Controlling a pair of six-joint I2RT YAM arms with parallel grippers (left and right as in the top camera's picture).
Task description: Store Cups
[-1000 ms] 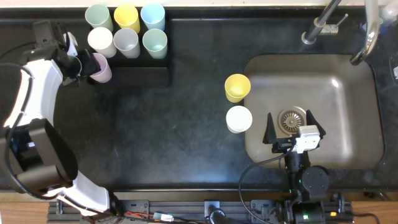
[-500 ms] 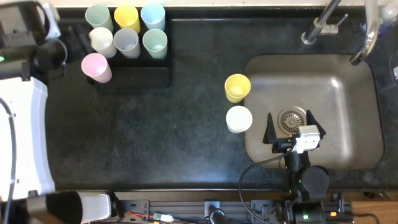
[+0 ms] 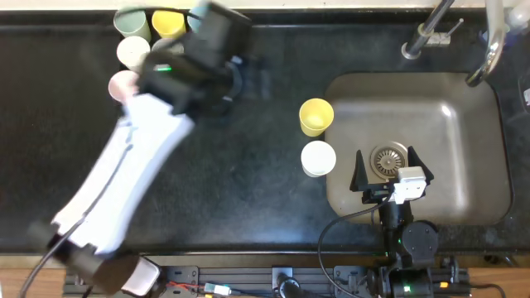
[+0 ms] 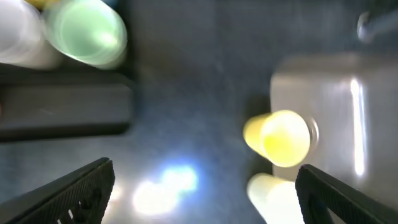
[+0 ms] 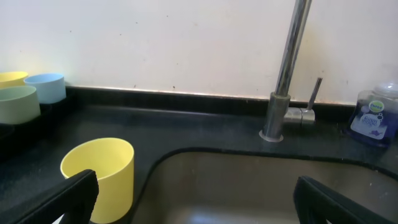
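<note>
Yellow cup (image 3: pixel 315 116) and white cup (image 3: pixel 318 158) stand beside the sink (image 3: pixel 464 132).

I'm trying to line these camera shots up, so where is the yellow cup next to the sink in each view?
Top view: the yellow cup stands on the counter just off the sink's left rim.
Left wrist view: the cup sits against the sink's rim, a white cup beside it.
Right wrist view: the cup stands on the counter beside the sink's curved rim.
Shared landmark: the sink.
</note>
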